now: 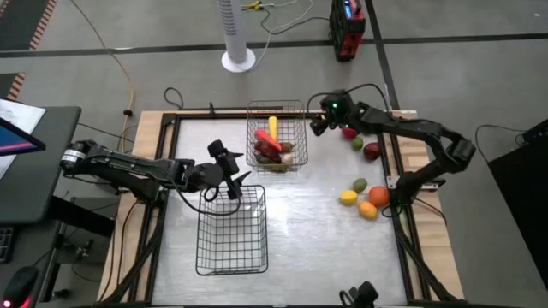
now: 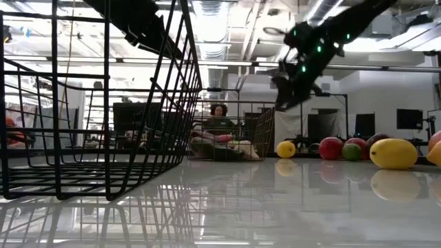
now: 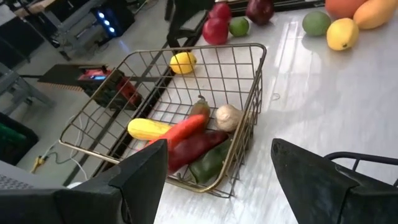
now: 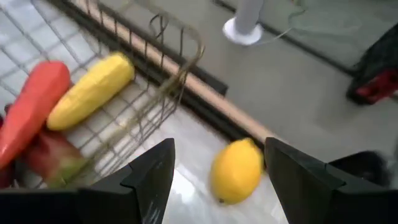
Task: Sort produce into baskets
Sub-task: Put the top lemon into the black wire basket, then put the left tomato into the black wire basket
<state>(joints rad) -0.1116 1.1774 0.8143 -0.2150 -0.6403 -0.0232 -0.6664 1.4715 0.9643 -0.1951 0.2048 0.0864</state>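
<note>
A: On the bench (image 1: 325,231), the black basket (image 1: 231,231) sits empty under the left gripper (image 1: 229,177), fingers apart. The gold basket (image 1: 278,137) holds long vegetables.

B: And the right gripper (image 4: 214,168)?

A: Just beside the gold basket's far corner, fingers apart over a lemon (image 4: 236,171), which lies on the bench outside the wire.

B: I'd centre on the lemon, drop low, then close gently; round things likely roll.

So the high cam looks straight down over the whole counter (image 1: 325,239). The low one sits at counter level, right up against the black basket (image 2: 103,138), facing the room. Both wrist cams angle down at close range, and both catch the gold basket (image 3: 249,93) and the lemon (image 4: 236,171) beside it.
</note>
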